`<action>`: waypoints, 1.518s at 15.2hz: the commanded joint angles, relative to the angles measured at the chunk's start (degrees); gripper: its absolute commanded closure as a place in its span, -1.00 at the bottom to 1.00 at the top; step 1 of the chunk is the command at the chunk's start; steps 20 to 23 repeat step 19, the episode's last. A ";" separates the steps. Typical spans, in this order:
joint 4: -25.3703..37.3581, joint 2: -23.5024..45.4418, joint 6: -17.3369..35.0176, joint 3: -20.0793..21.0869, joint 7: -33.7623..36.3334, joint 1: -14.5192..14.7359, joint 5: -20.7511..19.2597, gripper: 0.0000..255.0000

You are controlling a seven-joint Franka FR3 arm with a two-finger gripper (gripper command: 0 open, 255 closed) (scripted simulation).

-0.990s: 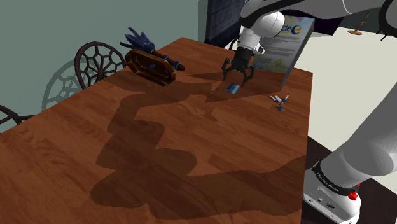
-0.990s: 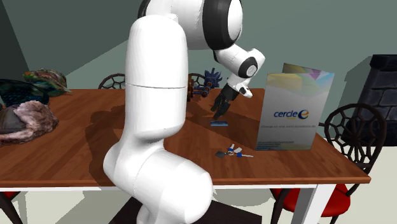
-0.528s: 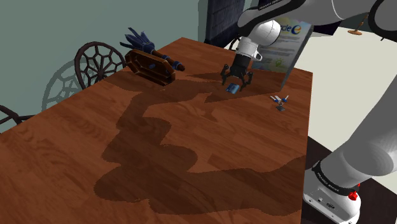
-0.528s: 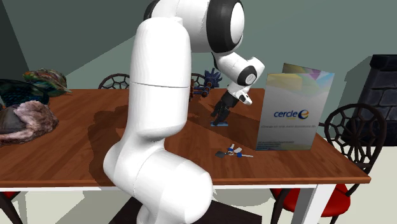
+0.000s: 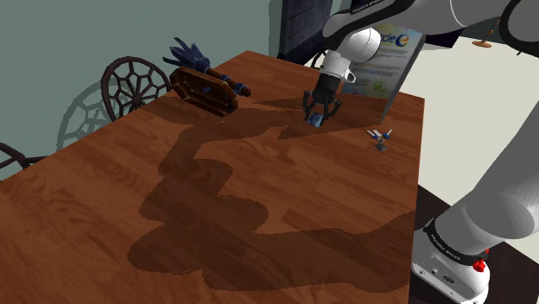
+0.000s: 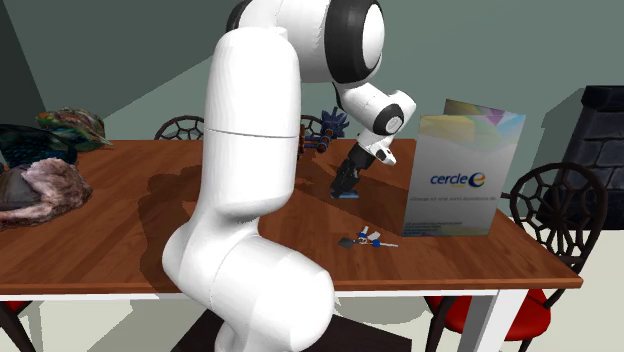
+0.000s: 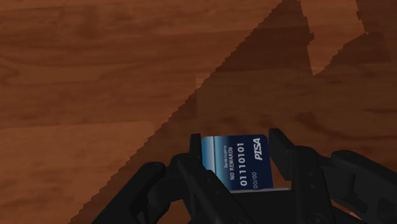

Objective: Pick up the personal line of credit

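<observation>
In the shoulder view, the black gripper [image 5: 320,113] is down low on the far part of the brown wooden table [image 5: 216,199]. A little bit of blue peeks out between its tips. That is the blue credit card [image 5: 317,120], the thing to pick up. A big folded paper sign [image 5: 393,60] stands just behind it. A tiny blue and white thing [image 5: 378,136] lies near the table's edge, apart from the card. A brown wooden tray [image 5: 205,89] sits off to this view's left.

In the second exterior view, the gripper [image 6: 343,186] points down at the table [image 6: 120,240]. The card [image 6: 348,195] shows as a thin blue strip right under the tips, flat on the wood or very close to it. The sign [image 6: 462,175] with the word "cercle" stands to this view's right. The tiny thing [image 6: 368,238] lies nearer the front edge.

In the wrist view, the card [image 7: 238,167] sits right between the two black fingers [image 7: 280,150]. One finger touches each side of it, so the gripper [image 7: 235,144] is squeezing the card. The card reads "PISA" and "01110101".

I think reaching and grabbing are done. The card does not look lifted yet. What is left is to raise it off the table without letting it slip.
</observation>
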 commanded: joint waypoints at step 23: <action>5.34 -4.70 -9.08 -0.26 4.39 -0.33 -1.09 1.00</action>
